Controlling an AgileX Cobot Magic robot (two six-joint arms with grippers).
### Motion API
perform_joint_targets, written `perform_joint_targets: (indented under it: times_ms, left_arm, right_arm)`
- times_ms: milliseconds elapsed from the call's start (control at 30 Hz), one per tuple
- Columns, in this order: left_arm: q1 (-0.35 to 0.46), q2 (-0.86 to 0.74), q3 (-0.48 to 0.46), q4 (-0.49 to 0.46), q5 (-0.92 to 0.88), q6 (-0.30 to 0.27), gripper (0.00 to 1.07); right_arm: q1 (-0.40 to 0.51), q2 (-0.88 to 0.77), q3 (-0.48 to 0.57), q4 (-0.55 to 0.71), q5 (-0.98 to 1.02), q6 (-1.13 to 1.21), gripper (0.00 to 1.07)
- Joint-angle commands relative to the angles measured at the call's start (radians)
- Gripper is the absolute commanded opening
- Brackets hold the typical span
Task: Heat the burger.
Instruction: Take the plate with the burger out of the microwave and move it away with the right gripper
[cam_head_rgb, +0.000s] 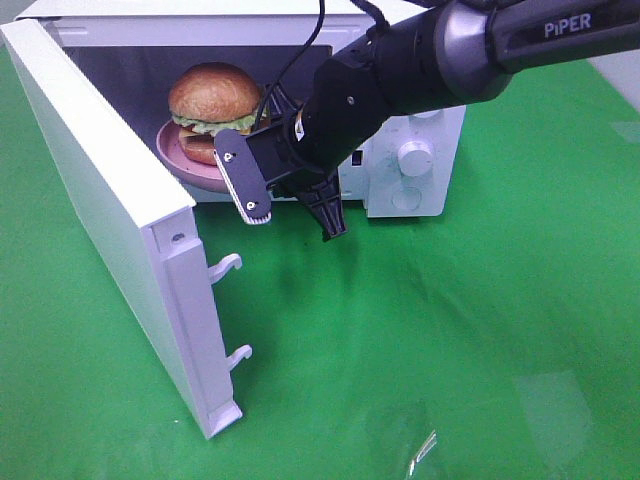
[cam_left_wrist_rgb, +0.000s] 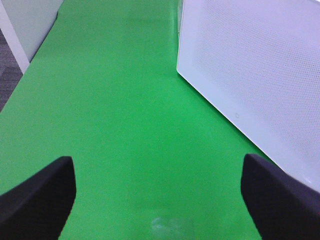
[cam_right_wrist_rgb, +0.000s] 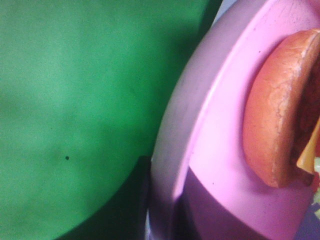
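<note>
Green cloth (cam_head_rgb: 450, 330) underlies white microwave (cam_head_rgb: 420, 160) holding burger (cam_head_rgb: 215, 95).

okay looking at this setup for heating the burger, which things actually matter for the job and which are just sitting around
Part of the job:
- burger
- pink plate under it
- microwave, door open
- right gripper by the plate

Just there:
- green cloth
- left gripper, open over bare cloth

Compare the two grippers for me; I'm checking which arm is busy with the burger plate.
The left gripper is open, over bare green table beside the microwave door. The right gripper is shut on the pink plate carrying the burger at the microwave opening. Both have dark fingers.
</note>
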Motion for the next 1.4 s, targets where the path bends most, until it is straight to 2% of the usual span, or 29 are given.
perform_joint_targets:
  times_ms: [33, 200, 267, 433, 467, 633, 1033, 1267, 1400]
  left_arm:
    - [0.001, -0.015, 0.000, -0.005, -0.010, -0.001, 0.82]
    - [0.001, -0.015, 0.000, -0.005, -0.010, -0.001, 0.82]
    - [0.001, -0.015, 0.000, -0.005, -0.010, -0.001, 0.82]
    - [0.001, -0.015, 0.000, -0.005, -0.010, -0.001, 0.82]
    - [0.001, -0.015, 0.000, -0.005, -0.010, -0.001, 0.82]
    - [0.001, -0.015, 0.000, -0.005, -0.010, -0.001, 0.82]
    - [0.001, -0.015, 0.000, -0.005, -0.010, -0.001, 0.82]
    - [0.001, -0.015, 0.000, -0.005, -0.010, -0.001, 0.82]
    - [0.001, -0.015, 0.000, -0.005, -0.010, -0.001, 0.82]
  right_arm:
    - [0.001, -0.071, 0.048, -0.027, -0.051, 0.012, 0.00]
    - [0.014, -0.110, 0.106, -0.037, -0.078, 0.012, 0.00]
    - [0.024, -0.146, 0.159, -0.037, -0.079, 0.012, 0.00]
    - [0.026, -0.177, 0.199, -0.037, -0.096, 0.012, 0.00]
    - [0.026, -0.212, 0.243, -0.037, -0.107, 0.012, 0.00]
    - [0.026, -0.251, 0.283, -0.044, -0.108, 0.013, 0.00]
    - [0.026, -0.438, 0.525, -0.071, -0.154, 0.024, 0.00]
    - [0.026, -0.511, 0.607, -0.071, -0.174, 0.040, 0.00]
    - [0.026, -0.602, 0.713, -0.071, -0.174, 0.040, 0.00]
